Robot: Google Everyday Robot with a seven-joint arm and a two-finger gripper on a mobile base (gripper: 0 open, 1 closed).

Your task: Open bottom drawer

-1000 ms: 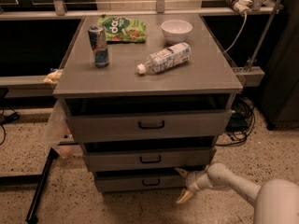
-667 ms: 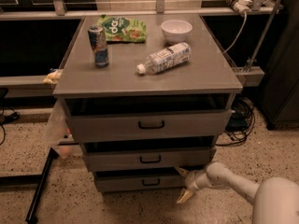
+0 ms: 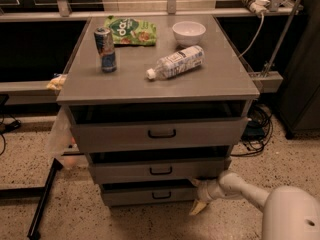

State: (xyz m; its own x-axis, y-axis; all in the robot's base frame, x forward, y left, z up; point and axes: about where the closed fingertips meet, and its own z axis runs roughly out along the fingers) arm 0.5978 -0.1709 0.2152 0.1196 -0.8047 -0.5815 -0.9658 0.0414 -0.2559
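Note:
The bottom drawer (image 3: 150, 194) is the lowest, smallest-looking grey front of the cabinet, with a small black bar handle (image 3: 161, 195). It stands slightly out, with a dark gap above it. My gripper (image 3: 198, 196) is at the drawer's right end, low near the floor, on a white arm (image 3: 240, 189) coming from the lower right. One pale finger (image 3: 196, 207) points down toward the floor just right of the drawer front.
Above are the mid-sized drawer (image 3: 160, 170) and the tallest drawer (image 3: 161, 133). On the cabinet top stand a can (image 3: 105, 49), a lying bottle (image 3: 176, 62), a white bowl (image 3: 188, 32) and a green bag (image 3: 130, 30). Cables (image 3: 256, 129) lie at right, a black pole (image 3: 44, 199) at left.

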